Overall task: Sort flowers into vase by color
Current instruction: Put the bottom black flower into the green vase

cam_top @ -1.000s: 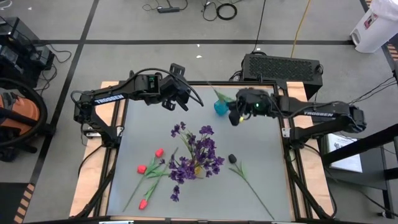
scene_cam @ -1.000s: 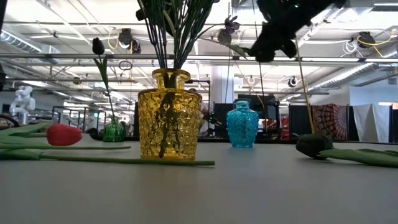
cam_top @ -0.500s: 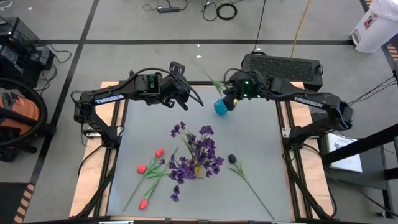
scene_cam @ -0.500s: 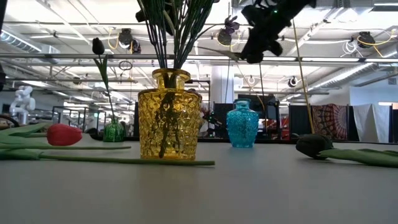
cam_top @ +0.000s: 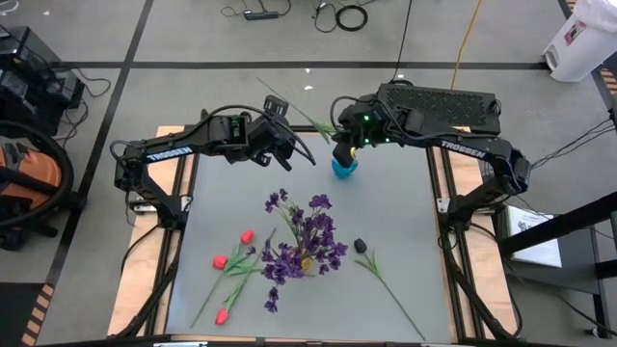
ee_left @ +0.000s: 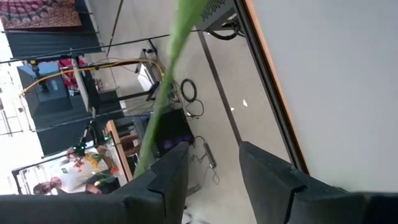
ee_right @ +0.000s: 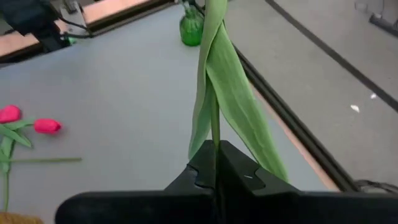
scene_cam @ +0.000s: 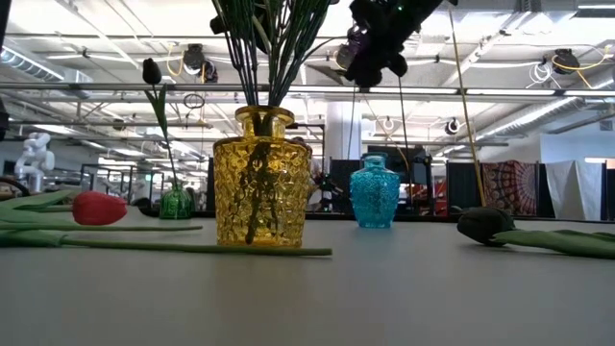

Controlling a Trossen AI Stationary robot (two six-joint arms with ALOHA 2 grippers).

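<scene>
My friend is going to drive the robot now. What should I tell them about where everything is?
Right gripper: shut on a green-stemmed flower, held up above the blue vase at the table's far side.
Left gripper: open, holding nothing, waiting near the middle of the table's far side.
Done: purple flowers stand in the yellow vase; a dark-headed flower stands in the small green vase.
Left: get the held flower into a vase. Three red tulips and one black-headed flower lie on the table, unsorted.
</scene>
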